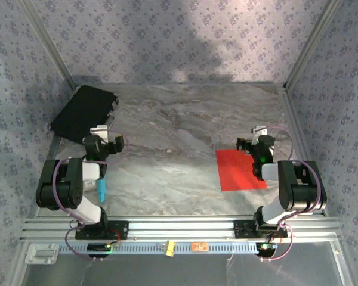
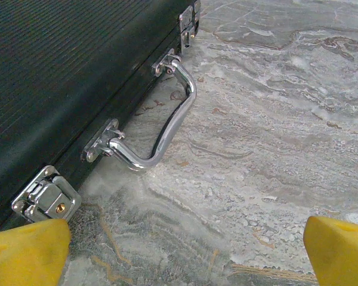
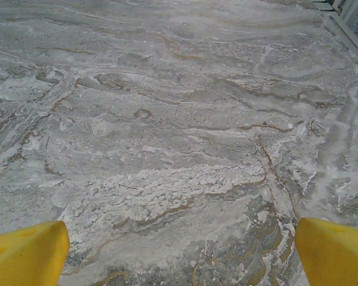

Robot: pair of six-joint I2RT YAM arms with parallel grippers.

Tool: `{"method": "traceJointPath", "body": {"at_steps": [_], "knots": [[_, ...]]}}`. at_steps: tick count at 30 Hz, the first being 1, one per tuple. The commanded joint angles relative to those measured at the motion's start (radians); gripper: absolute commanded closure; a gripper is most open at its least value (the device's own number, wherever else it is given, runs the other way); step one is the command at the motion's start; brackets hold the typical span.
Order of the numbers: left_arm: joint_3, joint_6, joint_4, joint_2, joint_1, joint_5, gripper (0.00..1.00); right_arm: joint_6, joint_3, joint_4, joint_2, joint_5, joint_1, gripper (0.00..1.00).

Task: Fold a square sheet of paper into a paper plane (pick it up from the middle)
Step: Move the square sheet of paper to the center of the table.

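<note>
The square sheet of paper [image 1: 237, 170] lies flat and unfolded on the marble table, bright red, at the right, with its right edge under my right arm. My right gripper [image 1: 249, 143] hovers just beyond the sheet's far edge. In the right wrist view its yellow fingertips [image 3: 27, 253] stand wide apart, open, over bare marble, with my right gripper [image 3: 182, 256] holding nothing. My left gripper [image 1: 109, 142] is at the far left near the black case. It is open too, its yellow fingertips [image 2: 30, 250] spread at the frame's lower corners, and my left gripper [image 2: 185, 256] is empty.
A black rectangular case [image 1: 83, 110] with a chrome handle [image 2: 167, 119] and latches lies at the back left, close to my left gripper. A small blue-tipped tool [image 1: 101, 189] sits beside the left arm. A tiny orange tag [image 1: 198, 246] rests on the front rail.
</note>
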Motion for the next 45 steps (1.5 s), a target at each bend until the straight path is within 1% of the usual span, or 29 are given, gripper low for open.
{"method": "traceJointPath", "body": {"at_steps": [1, 20, 29, 32, 35, 37, 39, 41, 42, 45], "knots": [[0.024, -0.011, -0.006, -0.013, 0.003, 0.017, 0.0, 0.012, 0.02, 0.016, 0.005, 0.01, -0.005, 0.01], [0.024, -0.011, -0.007, -0.012, 0.003, 0.017, 0.0, 0.018, 0.023, 0.011, 0.005, -0.01, -0.015, 0.01], [0.023, -0.008, -0.005, -0.013, -0.002, 0.007, 0.0, 0.014, 0.02, 0.016, 0.004, 0.003, -0.009, 0.01], [0.019, 0.0, -0.001, -0.014, -0.009, 0.006, 0.0, 0.004, 0.022, 0.008, 0.001, -0.025, -0.007, 0.01], [0.014, 0.017, -0.006, -0.037, -0.02, 0.016, 0.0, -0.009, 0.021, -0.001, -0.014, -0.031, 0.0, 0.01], [0.014, 0.024, -0.04, -0.078, -0.024, 0.027, 0.0, -0.011, 0.024, -0.008, -0.022, -0.027, 0.004, 0.01], [0.033, 0.01, -0.126, -0.131, -0.023, 0.018, 0.0, -0.013, 0.053, -0.09, -0.064, -0.012, 0.009, 0.01], [0.065, -0.02, -0.239, -0.181, -0.016, 0.016, 0.0, 0.021, 0.128, -0.276, -0.109, 0.013, 0.003, 0.01], [0.074, -0.036, -0.282, -0.206, -0.016, 0.018, 0.0, 0.047, 0.159, -0.358, -0.131, -0.001, -0.005, 0.01], [0.073, -0.094, -0.344, -0.289, -0.015, 0.016, 0.0, 0.133, 0.195, -0.479, -0.218, -0.001, -0.009, 0.01]]}}
